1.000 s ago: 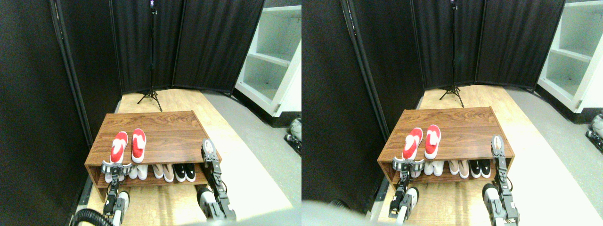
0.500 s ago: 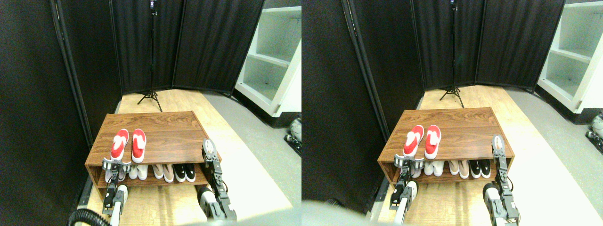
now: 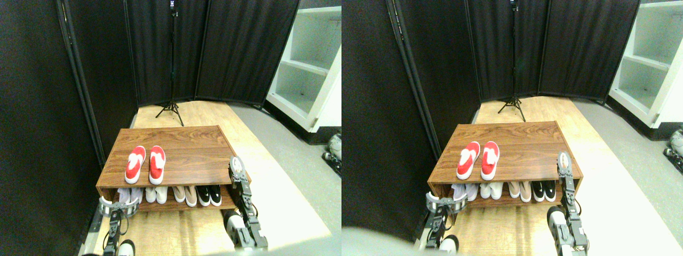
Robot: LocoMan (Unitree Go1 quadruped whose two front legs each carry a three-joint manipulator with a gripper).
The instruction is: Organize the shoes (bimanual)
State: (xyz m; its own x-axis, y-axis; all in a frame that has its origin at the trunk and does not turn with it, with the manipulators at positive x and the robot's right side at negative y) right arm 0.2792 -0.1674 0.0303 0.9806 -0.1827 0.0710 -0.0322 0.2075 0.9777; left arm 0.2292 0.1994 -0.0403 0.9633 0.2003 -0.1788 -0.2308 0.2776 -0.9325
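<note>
Black curtains (image 3: 69, 69) close off the back and left of the space, with a white cabinet (image 3: 312, 69) of open shelves standing at the right. A dark tripod (image 3: 172, 64) rises in front of the curtains at the far end of a pale wood floor (image 3: 213, 117), with grey floor (image 3: 299, 165) to its right.

In the middle sits a low brown rack (image 3: 187, 149) with a flat top and one open shelf beneath. On that shelf a row of pairs stands toes outward: white shoes (image 3: 156, 193), beige shoes (image 3: 185, 193) and black shoes (image 3: 209, 194), with another pale pair at the far left partly hidden.

The red shoes (image 3: 145, 164) lie side by side on the left part of the rack top, near its front edge, toes pointing away from the robot, white lining showing. Nothing touches them.

The right gripper (image 3: 235, 166) stands upright against the rack's front right corner, on a pale arm rising from the bottom edge; whether its fingers are parted cannot be told.

The left gripper (image 3: 114, 206) sits low, in front of the rack's lower left corner, below the top and well apart from the red shoes. Its fingers look spread wide and hold nothing.
</note>
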